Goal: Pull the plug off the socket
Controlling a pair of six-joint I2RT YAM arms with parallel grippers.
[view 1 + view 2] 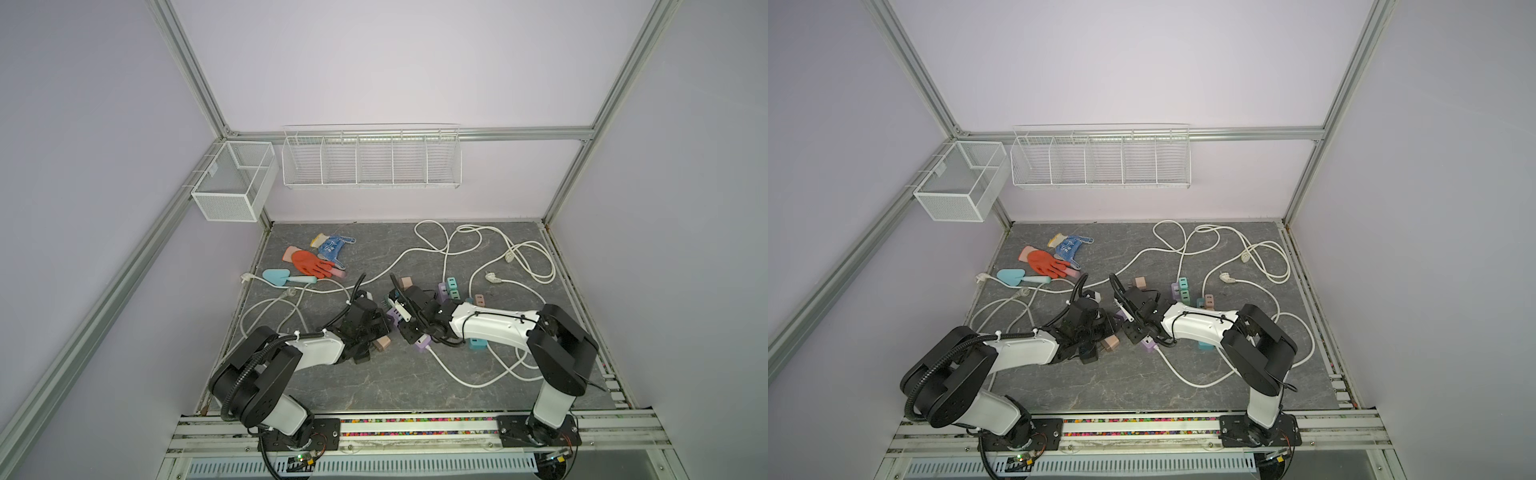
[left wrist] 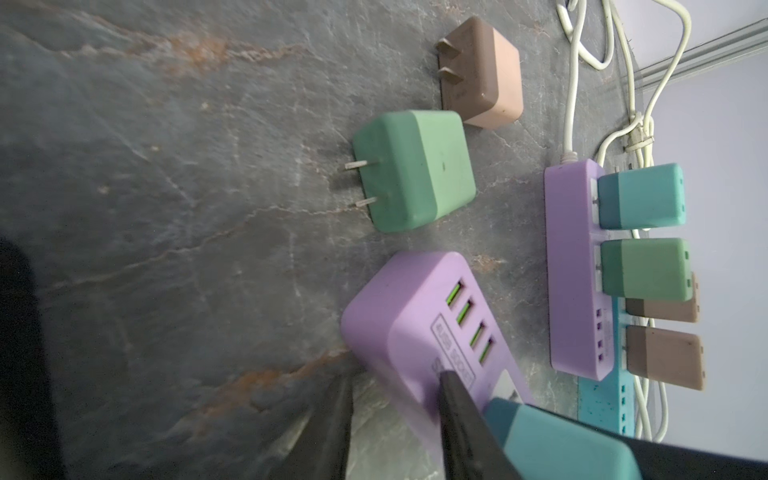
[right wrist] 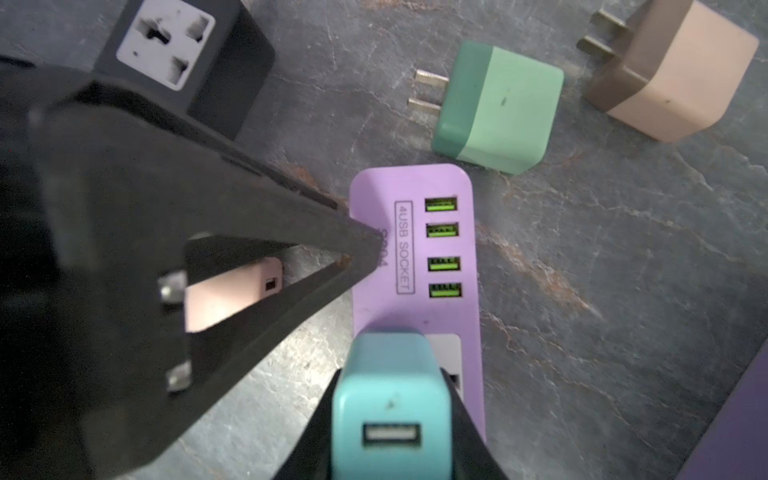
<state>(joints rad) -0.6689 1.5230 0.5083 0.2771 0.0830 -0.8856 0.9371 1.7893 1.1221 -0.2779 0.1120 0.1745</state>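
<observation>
A purple socket strip (image 3: 411,249) with four green USB ports lies on the grey stone table (image 3: 623,291). A teal plug (image 3: 390,419) sits in its outlet, and my right gripper (image 3: 392,374) is shut on the plug's two sides. My left gripper (image 2: 395,378) is closed over the strip's edge near the USB end, one finger (image 2: 453,411) on its printed face. Seen from the right wrist, the left gripper (image 3: 365,249) tapers to that edge. In both top views the two grippers (image 1: 384,322) (image 1: 409,328) meet mid-table over the strip (image 1: 1148,345).
A loose green plug (image 3: 498,112), a tan plug (image 3: 673,70) and a black adapter (image 3: 174,54) lie close by. A second purple strip (image 2: 573,270) holds more plugs. White cords (image 1: 478,249), gloves (image 1: 311,262) and a trowel (image 1: 282,278) lie further back. Wire baskets (image 1: 370,158) hang on the wall.
</observation>
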